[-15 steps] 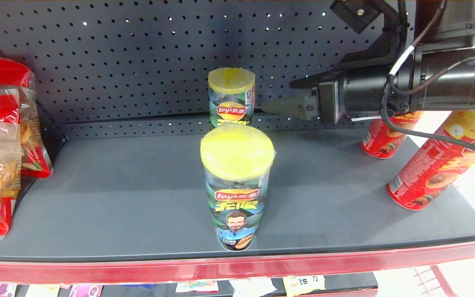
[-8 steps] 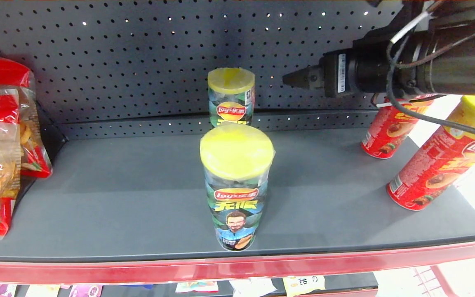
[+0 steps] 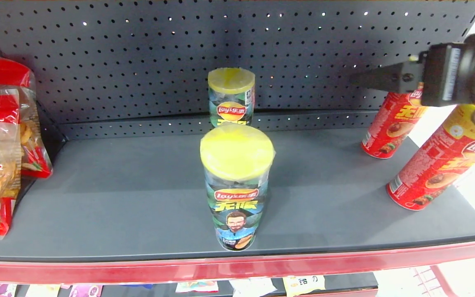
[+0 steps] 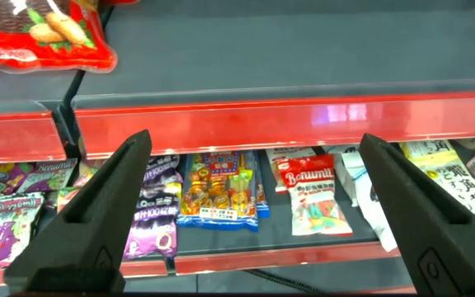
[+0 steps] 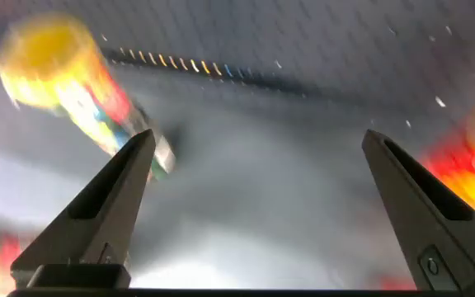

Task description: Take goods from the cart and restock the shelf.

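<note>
Green cylindrical chip can with yellow lid (image 3: 231, 97) is standing at the far middle of the dark grey metal shelf (image 3: 118, 194), directly behind a second green can (image 3: 236, 185) near the front edge. Our right gripper (image 3: 379, 77) is pulling away to the right, off that far can, fingers spread wide and carrying nothing. We're judging that placement done and the arm free for the next item. Left gripper (image 4: 254, 139) is hanging lower down, also spread and empty.

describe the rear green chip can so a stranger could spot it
On the grey shelf, look to the perforated back wall. The rear can stands upright near it, mid-shelf, directly behind a matching front can. Its green label sets it apart from the red cans at the right.
</note>
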### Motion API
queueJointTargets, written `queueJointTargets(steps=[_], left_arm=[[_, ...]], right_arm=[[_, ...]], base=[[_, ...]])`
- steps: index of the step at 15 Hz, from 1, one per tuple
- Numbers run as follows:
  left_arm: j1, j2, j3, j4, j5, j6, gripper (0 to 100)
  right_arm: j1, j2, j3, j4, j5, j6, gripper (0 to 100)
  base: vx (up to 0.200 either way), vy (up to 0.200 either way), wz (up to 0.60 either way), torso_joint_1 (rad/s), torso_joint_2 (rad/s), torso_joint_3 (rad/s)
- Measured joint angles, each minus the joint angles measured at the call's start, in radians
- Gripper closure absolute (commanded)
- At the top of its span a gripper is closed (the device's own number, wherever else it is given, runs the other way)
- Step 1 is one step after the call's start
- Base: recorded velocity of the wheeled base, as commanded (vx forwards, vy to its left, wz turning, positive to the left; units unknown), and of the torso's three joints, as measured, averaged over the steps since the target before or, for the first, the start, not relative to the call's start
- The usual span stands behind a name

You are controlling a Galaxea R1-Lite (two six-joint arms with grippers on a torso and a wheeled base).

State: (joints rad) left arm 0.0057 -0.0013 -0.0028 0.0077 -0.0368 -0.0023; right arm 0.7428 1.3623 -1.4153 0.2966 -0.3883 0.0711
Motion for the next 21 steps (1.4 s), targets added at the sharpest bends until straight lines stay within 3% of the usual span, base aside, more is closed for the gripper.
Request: queueJointTargets(steps=[8,15,21], left_arm=[[0.000,0.000,0.000,0.000,0.000,0.000,0],[0.000,0.000,0.000,0.000,0.000,0.000,0],[0.000,0.000,0.000,0.000,0.000,0.000,0]], right_arm=[[-0.186,-0.491,0.338,0.120,0.001,0.003,0],[-0.415,-0.816,0.631,0.109,0.167,0.003,0],[-0.574,-1.047,1.056,-0.157,0.273,0.003,0]], base=[[0.000,0.000,0.00,0.000,0.00,0.000],[0.000,0.000,0.00,0.000,0.00,0.000],[0.000,0.000,0.00,0.000,0.00,0.000]])
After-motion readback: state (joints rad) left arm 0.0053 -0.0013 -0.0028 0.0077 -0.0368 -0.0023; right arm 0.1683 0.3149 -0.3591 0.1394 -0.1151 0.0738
